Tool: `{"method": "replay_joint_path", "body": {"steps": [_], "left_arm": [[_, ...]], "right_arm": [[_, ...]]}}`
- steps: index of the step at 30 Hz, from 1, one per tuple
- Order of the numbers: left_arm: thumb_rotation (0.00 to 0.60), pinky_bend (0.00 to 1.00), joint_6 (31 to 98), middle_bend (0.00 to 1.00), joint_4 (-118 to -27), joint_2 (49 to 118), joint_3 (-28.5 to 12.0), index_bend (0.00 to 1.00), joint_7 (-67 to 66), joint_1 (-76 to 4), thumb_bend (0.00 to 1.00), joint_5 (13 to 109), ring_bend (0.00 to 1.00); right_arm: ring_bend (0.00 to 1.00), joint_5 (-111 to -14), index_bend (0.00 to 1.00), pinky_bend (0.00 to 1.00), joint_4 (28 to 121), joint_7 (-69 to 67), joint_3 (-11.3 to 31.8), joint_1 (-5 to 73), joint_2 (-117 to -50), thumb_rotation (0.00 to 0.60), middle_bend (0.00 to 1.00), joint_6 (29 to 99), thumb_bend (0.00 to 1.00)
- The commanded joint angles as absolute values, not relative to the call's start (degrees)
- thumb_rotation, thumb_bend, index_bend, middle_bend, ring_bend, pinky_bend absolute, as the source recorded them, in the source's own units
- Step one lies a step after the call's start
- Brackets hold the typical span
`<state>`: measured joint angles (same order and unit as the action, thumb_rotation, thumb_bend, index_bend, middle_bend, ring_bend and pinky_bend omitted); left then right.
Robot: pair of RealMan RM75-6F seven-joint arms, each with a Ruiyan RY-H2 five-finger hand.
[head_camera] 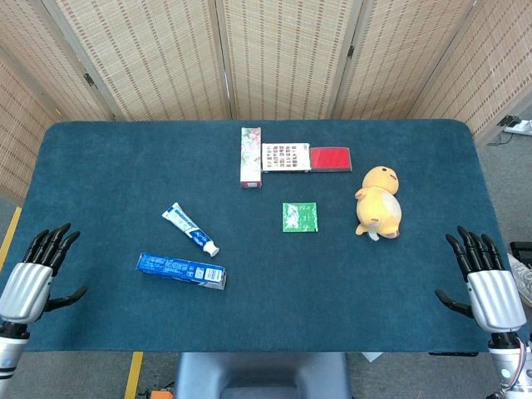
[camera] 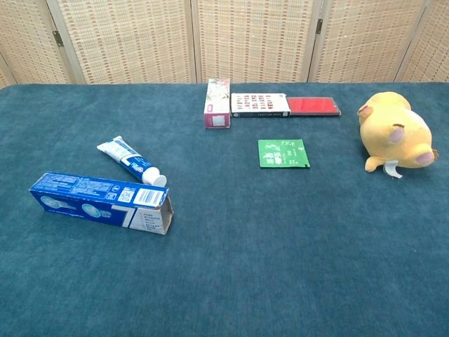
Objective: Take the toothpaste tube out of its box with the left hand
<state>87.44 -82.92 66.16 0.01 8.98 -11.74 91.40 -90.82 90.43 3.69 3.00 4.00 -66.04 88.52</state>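
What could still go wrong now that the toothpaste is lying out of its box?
Not much, probably. The toothpaste tube lies right beside the box, its cap close to the box's top edge, so a nudge to either might shift the other. The left hand hangs open at the table's near left edge; a careless sweep inward could knock the box. The right hand is open, far from everything.

Both views are lit brightly and evenly from above, and no glare is seen on the blue table cloth. Only short, soft shadows are cast, as beside the toothpaste box and under the yellow plush toy in the chest view. Both pictures are rendered sharp, without motion blur, though the table edges are slightly bowed in the head view.
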Motion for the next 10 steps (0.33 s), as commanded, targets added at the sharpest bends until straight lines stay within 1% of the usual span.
{"method": "replay_joint_path", "body": {"steps": [1,10], "left_arm": [[0.6,0.0,90.43,0.0,-77.68,69.75,1.25,0.0,11.04,-8.25,0.19,90.82,0.0],[0.6,0.0,90.68,0.0,-77.16,69.41,1.33,0.0,12.23,-7.72,0.19,91.92,0.0]], "right_arm": [[0.0,-90.61,0.0,0.0,90.4,3.99,3.02,4.11,-66.19,0.6,0.0,88.19,0.2],[0.0,-90.16,0.0,0.0,90.42,4.75,3.08,4.48,-66.4,0.6,0.0,87.34,0.2]]}}
